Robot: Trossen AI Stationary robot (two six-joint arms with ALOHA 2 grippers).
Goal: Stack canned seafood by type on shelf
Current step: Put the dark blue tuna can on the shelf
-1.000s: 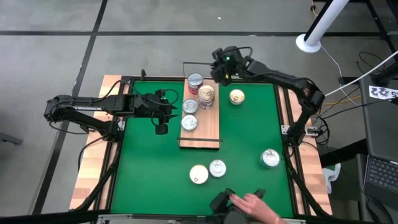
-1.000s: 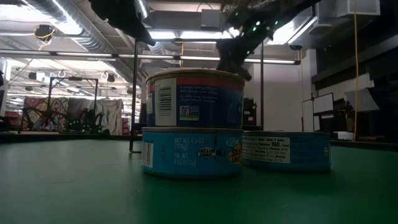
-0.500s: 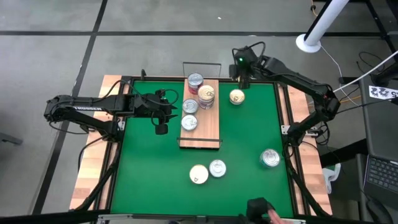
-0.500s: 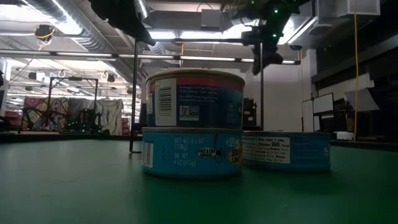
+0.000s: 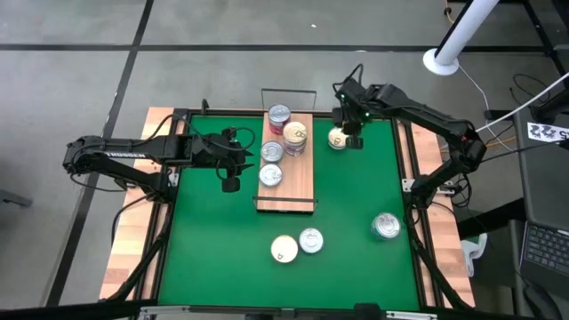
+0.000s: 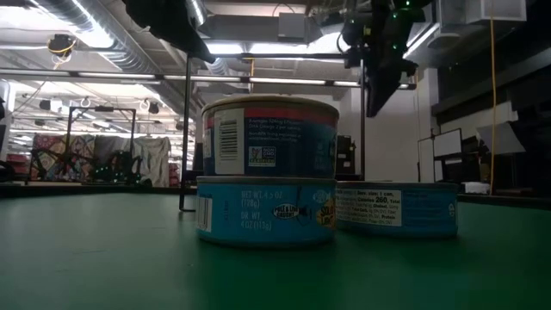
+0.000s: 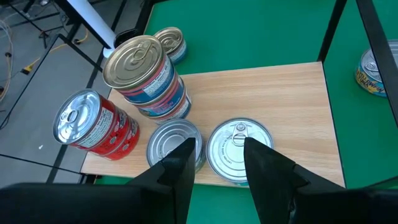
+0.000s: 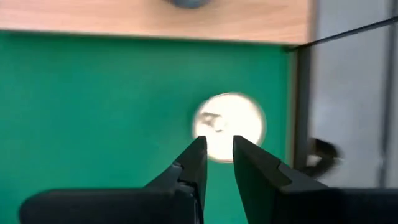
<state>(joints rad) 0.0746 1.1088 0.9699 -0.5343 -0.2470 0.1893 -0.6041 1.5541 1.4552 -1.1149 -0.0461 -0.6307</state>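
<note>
The shelf (image 5: 293,182) lies on the green mat and carries a red tin (image 5: 279,116), a two-tin stack with a gold top (image 5: 296,135) and two silver tins (image 5: 271,163). A cream-gold tin (image 5: 336,139) stands on the mat to the right of the shelf's far end. My right gripper (image 5: 353,140) hangs above it, pointing down, its fingers (image 8: 194,163) a narrow gap apart and holding nothing. My left gripper (image 7: 217,168) hovers open at the shelf's left side, above the two silver tins (image 7: 239,149).
Near the table's front edge a two-tin stack (image 6: 269,172) stands next to a single tin (image 5: 311,240). A larger silver tin (image 5: 386,226) sits at the right. Thin wire rails (image 5: 288,90) rise at the shelf's short ends.
My right gripper has swung from over the shelf's far end toward the table's right edge. It has tipped from nearly level to pointing down, has rolled about its own axis, and now hangs over the cream-gold tin. A person's hand at the near edge has withdrawn.
</note>
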